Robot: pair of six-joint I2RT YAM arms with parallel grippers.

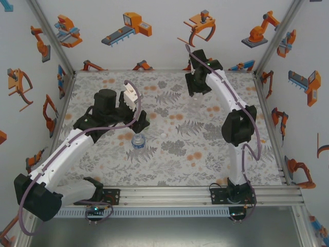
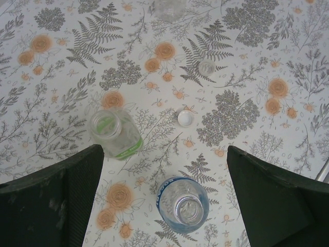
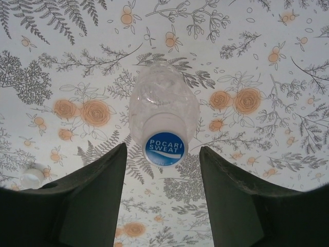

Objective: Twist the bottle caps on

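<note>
A clear bottle (image 3: 163, 100) stands under my right gripper (image 3: 162, 154), its blue "Pocari Sweat" cap (image 3: 164, 147) sitting on the neck. The jaws are open, one on each side of the cap with a gap on both sides. From above, that right gripper (image 1: 198, 88) hangs at the back of the table. My left gripper (image 2: 164, 170) is wide open above a blue-label bottle (image 2: 182, 205) with a bare open neck. A green-label bottle (image 2: 114, 131), also uncapped, stands just beyond the left finger. A loose white cap (image 2: 185, 118) lies between them and a paler cap (image 2: 206, 67) farther off.
The floral table cover (image 1: 205, 154) spreads between the arms. A loose cap (image 1: 163, 135) lies near the blue-label bottle (image 1: 138, 140) at the table's middle. Printed walls close the left, back and right sides. An aluminium rail (image 1: 195, 194) runs along the near edge.
</note>
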